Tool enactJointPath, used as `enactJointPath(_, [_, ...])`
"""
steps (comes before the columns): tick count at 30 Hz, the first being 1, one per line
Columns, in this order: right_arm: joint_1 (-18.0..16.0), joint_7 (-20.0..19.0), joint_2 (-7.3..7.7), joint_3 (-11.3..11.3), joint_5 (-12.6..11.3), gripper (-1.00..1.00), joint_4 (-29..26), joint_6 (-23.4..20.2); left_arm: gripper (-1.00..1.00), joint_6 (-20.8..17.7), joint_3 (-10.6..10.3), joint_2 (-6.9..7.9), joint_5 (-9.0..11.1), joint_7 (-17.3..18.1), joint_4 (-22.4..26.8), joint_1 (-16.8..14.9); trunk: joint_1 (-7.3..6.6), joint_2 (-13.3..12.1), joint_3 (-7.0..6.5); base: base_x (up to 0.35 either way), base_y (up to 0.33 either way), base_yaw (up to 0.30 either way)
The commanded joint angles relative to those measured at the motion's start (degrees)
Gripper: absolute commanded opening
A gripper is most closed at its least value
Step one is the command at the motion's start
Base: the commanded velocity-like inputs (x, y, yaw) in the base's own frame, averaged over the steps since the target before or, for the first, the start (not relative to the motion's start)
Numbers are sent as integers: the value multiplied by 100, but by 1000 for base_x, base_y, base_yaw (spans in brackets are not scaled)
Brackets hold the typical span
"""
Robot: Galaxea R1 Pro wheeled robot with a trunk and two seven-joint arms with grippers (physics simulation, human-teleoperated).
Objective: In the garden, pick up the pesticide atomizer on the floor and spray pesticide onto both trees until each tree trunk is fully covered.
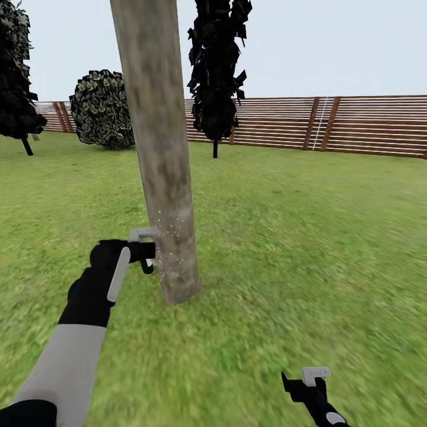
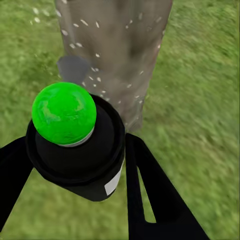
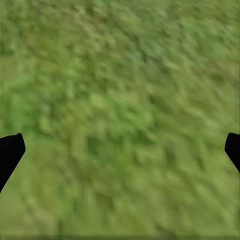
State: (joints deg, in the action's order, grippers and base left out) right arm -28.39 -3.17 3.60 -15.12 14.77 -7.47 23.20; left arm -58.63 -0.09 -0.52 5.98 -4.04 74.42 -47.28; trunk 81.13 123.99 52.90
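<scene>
One of the trees stands right in front of me, its thick pale mottled trunk (image 1: 163, 154) rising from the grass. Pesticide (image 1: 172, 234) dots the bark low down as tiny white specks, also seen close up as pesticide (image 2: 95, 55) on the trunk (image 2: 120, 45). My left gripper (image 1: 147, 255) sits just left of the trunk's lower part. The left wrist view has the left gripper (image 2: 75, 150) shut on the atomizer (image 2: 80, 160), a black can with a round green top (image 2: 64, 112), pointed at the bark. My right gripper (image 1: 299, 384) hangs low at the right, and the same right gripper (image 3: 120, 150) is open over grass.
A brown slat fence (image 1: 356, 124) runs along the back of the lawn. A round bush (image 1: 102, 110) and slim black-leaved trees (image 1: 216, 71) stand behind the trunk, another dark tree (image 1: 15, 77) at far left. Open grass (image 1: 308, 237) stretches to the right.
</scene>
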Motion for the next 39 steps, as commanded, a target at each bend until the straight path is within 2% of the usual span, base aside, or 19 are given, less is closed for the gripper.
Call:
enactJointPath(1, [0, 0, 0, 0, 0, 100, 0, 0, -100, 1, 3, 2, 17, 0, 1, -4, 0, 0, 0, 0, 0, 0])
enactJointPath(3, [0, 0, 0, -2, 0, 100, 0, 0, -100, 1, -16, -51, 27, 0, 2, -13, 0, 0, 0, 0, 0, 0])
enactJointPath(6, [0, -1, 0, 0, 0, 100, 0, 0, -100, -4, -44, -226, 32, 0, 14, -132, 0, 0, 0, 0, 0, 0])
enactJointPath(11, [0, -2, -7, 0, 0, 100, 0, 0, -100, -8, -47, -310, 34, 0, 34, -285, 0, 0, 0, 0, 0, 0])
enactJointPath(13, [0, 0, -8, 0, 0, 100, 0, 0, -100, -8, -35, -272, 31, 0, 31, -290, 0, 0, 0, 0, 0, 0])
enactJointPath(14, [0, -2, -9, 0, 0, 100, 0, 0, -100, -8, -1, -209, 19, 0, 26, -287, 0, 0, 0, 0, 0, 0])
enactJointPath(17, [0, -1, -9, 0, 0, 100, 0, 0, -100, 3, 16, 110, 10, 1, -12, -221, 0, 0, 0, 0, 0, 0])
enactJointPath(18, [0, -1, -9, 0, 0, 100, 0, 0, -100, 16, 17, 151, 5, 5, -30, -173, 0, 0, 0, 0, 0, 0])
enactJointPath(19, [0, 0, -9, 0, 0, 100, 87, 0, -100, 98, -28, 175, -31, -5, -49, 405, 0, 0, 0, 0, 0, 0])
enactJointPath(23, [0, 0, -9, 0, 0, 100, 135, 0, -100, 268, -42, 175, -35, -12, -55, 886, 0, 0, 0, 0, 0, 0])
enactJointPath(25, [0, 0, -9, -1, -2, 100, 139, 0, -100, 588, -49, 171, -29, -10, -64, 1154, 0, 0, 0, 0, 0, 0])
enactJointPath(27, [0, 0, -9, 0, -1, 100, 140, 0, -100, 708, -56, 153, -27, -15, -210, 1277, 0, 0, 0, 0, 0, 0])
enactJointPath(29, [0, 0, -9, 0, 0, 100, 141, 0, -100, 887, -61, 120, -79, -17, -659, 1326, 0, 0, 0, 0, 0, 0])
enactJointPath(31, [0, 0, -9, 0, -1, 100, 141, 0, -100, 1539, -61, 108, -218, -19, -1336, 1344, 0, 0, 0, 0, 0, 0])
enactJointPath(34, [0, 0, -9, 0, -6, 100, 141, 0, -100, 2397, -65, 102, -287, -26, -2299, 1344, 0, 0, 0, 0, 0, 0])
enactJointPath(38, [0, 0, -9, 0, -8, 100, 141, 8, -100, 3020, -37, 143, -293, -27, -2817, 1351, 0, 0, 0, 0, 0, 0])
enactJointPath(39, [0, 0, -9, 0, -9, 100, 141, 8, -100, 3231, -4, 174, -293, -30, -3188, 1352, 0, 0, 0, 0, 0, 0])
